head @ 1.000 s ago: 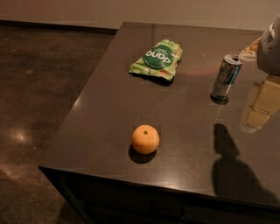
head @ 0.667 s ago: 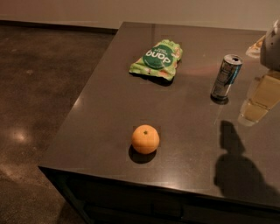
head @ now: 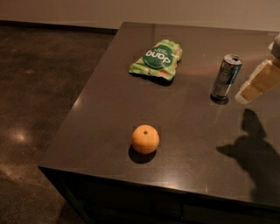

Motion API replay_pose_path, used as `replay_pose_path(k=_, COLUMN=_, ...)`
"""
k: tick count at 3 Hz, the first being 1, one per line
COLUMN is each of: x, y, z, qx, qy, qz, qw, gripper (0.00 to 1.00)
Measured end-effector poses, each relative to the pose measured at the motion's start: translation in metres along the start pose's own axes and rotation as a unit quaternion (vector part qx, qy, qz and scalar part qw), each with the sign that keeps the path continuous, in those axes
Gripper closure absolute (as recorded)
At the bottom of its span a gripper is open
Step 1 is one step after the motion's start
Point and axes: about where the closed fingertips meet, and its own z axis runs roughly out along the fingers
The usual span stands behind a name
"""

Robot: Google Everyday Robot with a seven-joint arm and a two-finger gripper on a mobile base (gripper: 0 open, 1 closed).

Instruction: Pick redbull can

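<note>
Redbull can (head: 226, 77) stands untouched, far right on the table (head: 109, 109), as the gripper (head: 258, 84) creeps closer from its right, wide open, so no grasp yet.

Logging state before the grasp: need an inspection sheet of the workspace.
Surface: dark table, glossy, with the arm's shadow at the right.
Job's things: can, upright near the table's right side, top shut as far as can be seen.
Clutter: green bag lying flat at the back, left of the can; orange near the front edge. Both are well apart from the can.
Gripper: gripper at the right edge of view, just right of the can and above the table, holding nothing.
Cables: nothing seen.
Surroundings: dark polished floor to the left, pale wall behind.
</note>
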Motion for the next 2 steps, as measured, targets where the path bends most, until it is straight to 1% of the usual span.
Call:
replay_pose_path(k=1, x=0.001, y=-0.029, z=0.019, qx=0.027, qy=-0.027, qz=0.061, qw=0.9974, gripper=0.0)
replay_pose_path(k=2, x=-0.005, y=-0.052, z=0.038, qx=0.049, qy=-0.046, qz=0.093, qw=0.9934, gripper=0.0)
